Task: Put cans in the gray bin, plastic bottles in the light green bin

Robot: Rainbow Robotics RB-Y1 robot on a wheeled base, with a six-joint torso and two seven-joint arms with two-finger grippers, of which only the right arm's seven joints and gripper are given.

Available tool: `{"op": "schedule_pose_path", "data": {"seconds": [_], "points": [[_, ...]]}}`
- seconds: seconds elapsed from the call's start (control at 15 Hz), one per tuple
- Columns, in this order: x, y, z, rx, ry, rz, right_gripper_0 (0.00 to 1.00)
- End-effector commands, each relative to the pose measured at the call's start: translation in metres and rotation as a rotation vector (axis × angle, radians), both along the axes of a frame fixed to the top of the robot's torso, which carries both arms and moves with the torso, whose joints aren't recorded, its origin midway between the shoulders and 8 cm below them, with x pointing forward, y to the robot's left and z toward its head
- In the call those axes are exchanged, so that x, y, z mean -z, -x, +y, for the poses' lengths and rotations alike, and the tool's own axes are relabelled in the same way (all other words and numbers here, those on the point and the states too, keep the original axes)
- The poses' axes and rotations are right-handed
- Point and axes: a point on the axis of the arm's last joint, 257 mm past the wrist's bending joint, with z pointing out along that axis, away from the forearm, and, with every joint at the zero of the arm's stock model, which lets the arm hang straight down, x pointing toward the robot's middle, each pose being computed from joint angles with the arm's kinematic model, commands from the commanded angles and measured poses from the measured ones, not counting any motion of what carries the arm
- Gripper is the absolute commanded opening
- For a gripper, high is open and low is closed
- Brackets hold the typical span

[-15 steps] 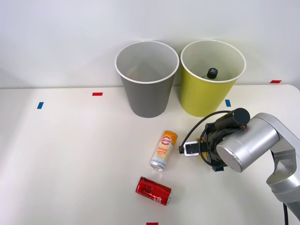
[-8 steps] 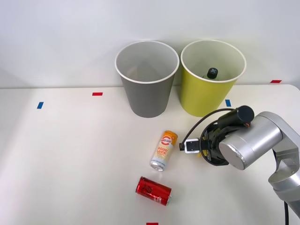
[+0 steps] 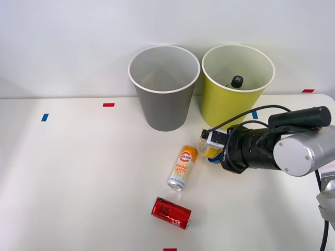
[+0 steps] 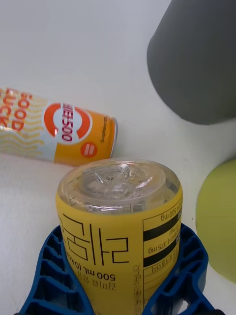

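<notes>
Holding: right tool (image 4: 118, 295) grips yellow bottle (image 4: 123, 221), mid-surface, before light green bin (image 3: 230, 107).
Done: black-capped bottle (image 3: 237, 81) inside that bin.
Left: orange can (image 3: 182, 167), red can (image 3: 171, 213) lying mid-surface; gray bin (image 3: 165, 99) looks empty.

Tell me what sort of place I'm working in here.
Likely a lab test bench: a plain white table against a bare wall, coloured tape markers, and a gray bin and light green bin for sorting.
</notes>
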Motion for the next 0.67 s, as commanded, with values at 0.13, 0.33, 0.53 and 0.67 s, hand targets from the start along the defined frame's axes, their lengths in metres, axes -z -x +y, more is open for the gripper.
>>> {"op": "schedule_pose_path", "data": {"seconds": [0.13, 0.33, 0.53, 0.67], "points": [[-0.052, 0.001, 0.009, 0.021, -0.308, 0.004, 0.00], [-0.088, 0.009, 0.004, 0.023, -0.434, -0.029, 0.00], [-0.114, 0.024, -0.007, 0.021, -0.561, -0.034, 0.00], [-0.130, 0.035, -0.015, 0.024, -0.629, -0.052, 0.00]]}}
